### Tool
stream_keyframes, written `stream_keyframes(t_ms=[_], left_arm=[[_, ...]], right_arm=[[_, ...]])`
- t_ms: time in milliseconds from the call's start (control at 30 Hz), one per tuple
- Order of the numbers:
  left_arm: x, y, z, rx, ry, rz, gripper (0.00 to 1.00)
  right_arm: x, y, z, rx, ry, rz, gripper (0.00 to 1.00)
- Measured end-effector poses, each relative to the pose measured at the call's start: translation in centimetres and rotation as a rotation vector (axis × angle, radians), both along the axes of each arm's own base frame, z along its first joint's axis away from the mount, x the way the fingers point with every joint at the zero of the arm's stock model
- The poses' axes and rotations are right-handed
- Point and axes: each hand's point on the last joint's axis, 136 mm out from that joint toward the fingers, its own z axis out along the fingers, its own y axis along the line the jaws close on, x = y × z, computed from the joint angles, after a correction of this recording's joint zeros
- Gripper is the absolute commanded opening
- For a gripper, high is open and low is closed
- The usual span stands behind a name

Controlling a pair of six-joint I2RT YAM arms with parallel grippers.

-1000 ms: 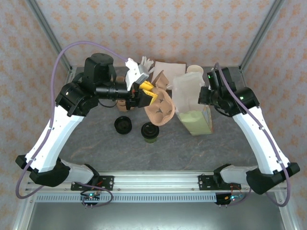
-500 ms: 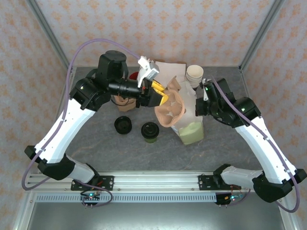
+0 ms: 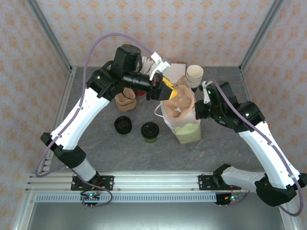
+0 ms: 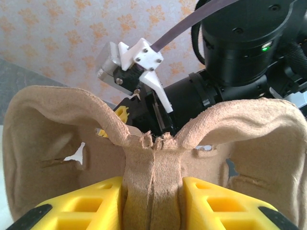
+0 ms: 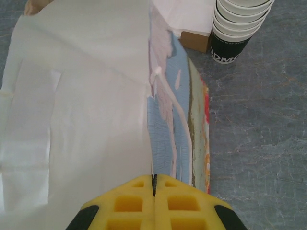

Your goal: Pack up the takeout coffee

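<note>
the takeout coffee [image 3: 149,132] stands lidded on the table in the lower centre of the top view, just right of a loose black lid [image 3: 123,125] and apart from both grippers. right of it stands the paper bag [image 3: 187,132]. the right gripper [image 5: 154,189] is closed flat on the bag's upper edge, holding the mouth up. above the mouth, the left gripper [image 4: 152,201] is clamped on the centre ridge of a pulp cup carrier [image 3: 180,103], which hangs tilted. further back are a stack of cream cups [image 3: 194,75] and spare carriers [image 3: 125,101].

risks, as judged: the carrier looks about as wide as the bag mouth, so a tilted descent could catch the rim and crumple or tip the bag. the thin pinch on the paper could slip or tear under that load. the coffee is not yet packed.

change: a second ago the carrier hung left of the bag. it is now over the opening, and the bag sits further left. coffee and loose lid are unmoved.
</note>
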Motion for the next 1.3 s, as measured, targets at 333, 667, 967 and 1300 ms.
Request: stream_keyframes(t_ms=[333, 667, 967, 1300], left_arm=[[0.2, -0.8, -1.7, 0.036, 0.051, -0.060, 0.35], [0.6, -1.3, -5.1, 0.104, 0.100, -0.113, 0.35], [0.7, -0.9, -7.0, 0.170, 0.074, -0.124, 0.35], [1.2, -0.5, -8.3, 0.226, 0.039, -0.103, 0.34]], right_arm=[[-0.5, 0.2, 0.6, 0.020, -0.016, 0.025, 0.00], [-0.9, 0.2, 1.0, 0.037, -0.024, 0.040, 0.00], [-1.2, 0.7, 1.0, 0.057, -0.012, 0.063, 0.00], [-1.9, 1.7, 0.9, 0.097, 0.014, 0.115, 0.00]])
